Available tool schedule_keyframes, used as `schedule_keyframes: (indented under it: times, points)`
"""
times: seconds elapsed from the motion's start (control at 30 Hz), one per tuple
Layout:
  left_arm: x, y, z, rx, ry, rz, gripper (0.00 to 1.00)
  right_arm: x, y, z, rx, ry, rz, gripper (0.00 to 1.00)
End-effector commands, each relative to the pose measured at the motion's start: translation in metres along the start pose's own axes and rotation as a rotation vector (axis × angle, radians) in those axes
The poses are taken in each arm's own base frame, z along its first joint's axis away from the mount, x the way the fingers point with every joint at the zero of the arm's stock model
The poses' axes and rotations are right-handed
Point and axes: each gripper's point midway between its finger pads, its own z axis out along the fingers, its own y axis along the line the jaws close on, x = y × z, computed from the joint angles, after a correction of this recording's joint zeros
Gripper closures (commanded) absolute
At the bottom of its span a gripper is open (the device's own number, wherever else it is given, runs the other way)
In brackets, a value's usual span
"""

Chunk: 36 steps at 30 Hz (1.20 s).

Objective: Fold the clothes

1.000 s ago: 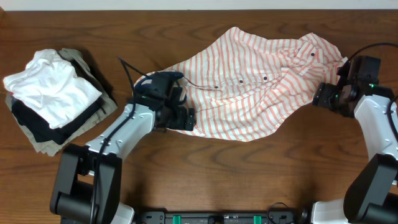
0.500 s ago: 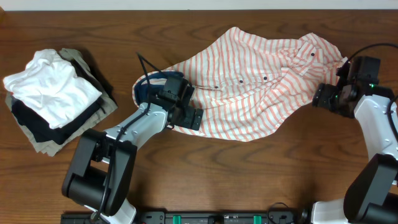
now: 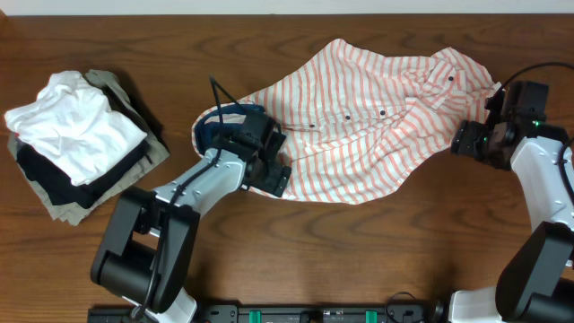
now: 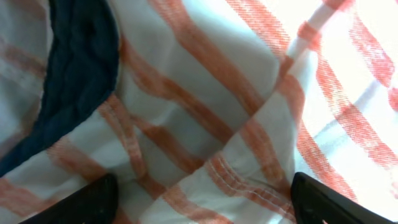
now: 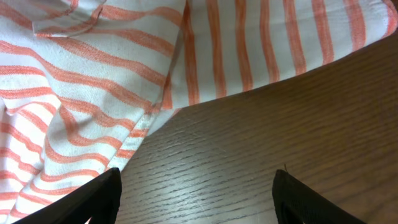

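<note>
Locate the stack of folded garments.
In the overhead view, the folded stack sits at the table's left end, apart from the striped shirt, to the left of the left gripper.

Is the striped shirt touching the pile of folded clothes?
Apart. The overhead view shows bare table between the striped shirt and the folded pile.

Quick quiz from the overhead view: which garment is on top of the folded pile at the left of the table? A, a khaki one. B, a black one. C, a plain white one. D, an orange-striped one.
C: the plain white garment lies on top of the pile, with the black garment and the khaki garment only showing at its edges underneath.
</note>
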Motion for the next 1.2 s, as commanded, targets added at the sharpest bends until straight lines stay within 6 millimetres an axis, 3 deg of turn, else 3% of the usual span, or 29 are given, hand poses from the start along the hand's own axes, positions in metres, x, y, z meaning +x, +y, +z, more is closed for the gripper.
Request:
schedule_keyframes:
  times: [0.0, 0.13, 0.27, 0.43, 0.63, 0.97, 1.07, 1.17]
  points:
    - [0.002, -0.004, -0.008, 0.01, -0.013, 0.007, 0.1, -0.003, 0.0, -0.001, -0.004, -0.006, -0.01, 0.24]
    - [-0.009, -0.007, -0.028, 0.012, -0.08, 0.017, 0.1, -0.003, 0.0, -0.001, -0.004, -0.006, -0.011, 0.25]
    - [-0.012, -0.015, -0.034, 0.025, -0.097, 0.033, 0.1, -0.003, 0.0, -0.001, -0.004, -0.006, -0.011, 0.24]
    - [-0.009, -0.035, -0.03, 0.063, -0.085, 0.079, 0.09, -0.003, 0.0, -0.001, -0.004, -0.006, -0.01, 0.24]
    - [-0.016, -0.037, -0.024, 0.06, -0.108, 0.107, 0.09, -0.002, 0.0, -0.001, -0.004, -0.001, -0.01, 0.24]
    - [-0.001, -0.033, 0.003, 0.058, -0.022, 0.108, 0.09, 0.002, -0.001, -0.001, -0.003, 0.012, -0.009, 0.25]
    - [-0.001, -0.033, 0.003, 0.058, -0.023, 0.108, 0.16, 0.002, -0.001, -0.001, -0.002, 0.014, -0.009, 0.25]
    - [-0.001, -0.033, 0.002, 0.058, -0.023, 0.107, 0.39, 0.003, -0.001, -0.001, -0.002, 0.016, -0.009, 0.26]
